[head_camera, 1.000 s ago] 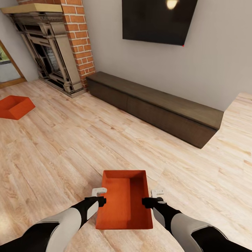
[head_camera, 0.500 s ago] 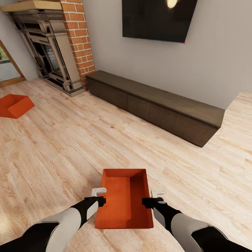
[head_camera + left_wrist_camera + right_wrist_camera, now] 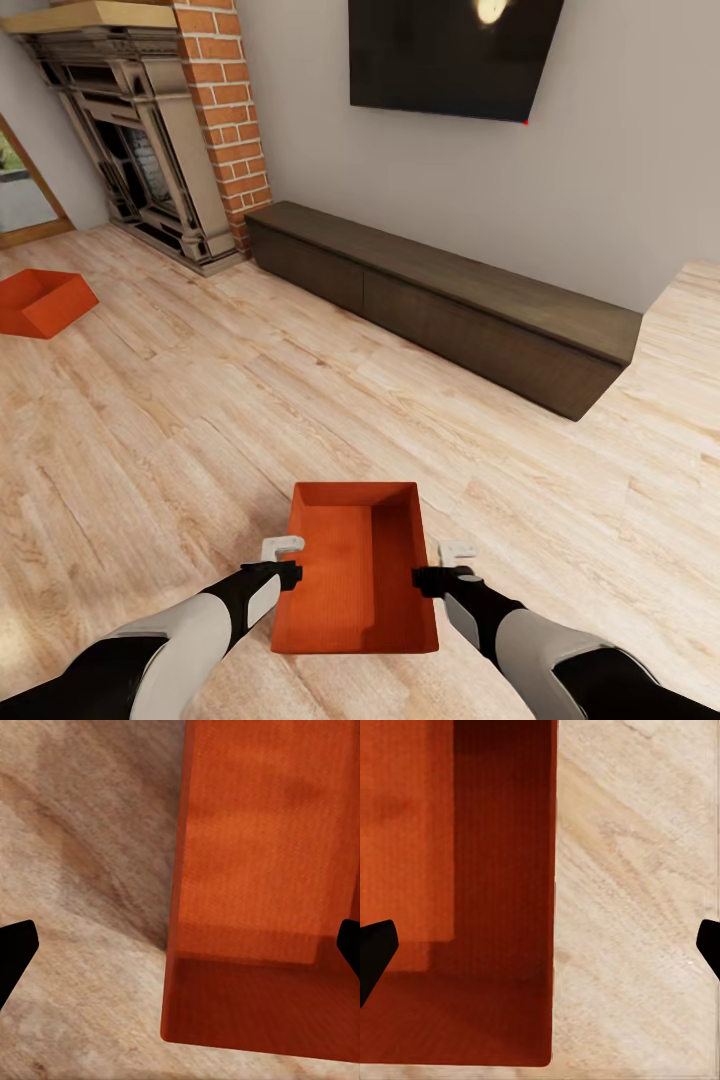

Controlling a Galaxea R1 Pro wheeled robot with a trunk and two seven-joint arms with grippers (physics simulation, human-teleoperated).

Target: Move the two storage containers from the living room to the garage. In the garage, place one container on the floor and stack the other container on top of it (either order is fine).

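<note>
Left wrist view shows your left gripper [image 3: 180,949] spread wide astride one wall of the near container [image 3: 356,568]; your right gripper [image 3: 540,949] likewise. Nothing is grasped. Both bins sit in the living room; the far container [image 3: 42,302] waits near the fireplace [image 3: 150,150]. Neither has reached the garage.

Since half a second ago the black right gripper [image 3: 448,566] has eased a little toward 3 o'clock, still astride the long right wall of the near orange-red open rectangular bin [image 3: 355,570]. A second ago the whole view shifted slightly, so that bin then sat a touch lower in frame.
</note>
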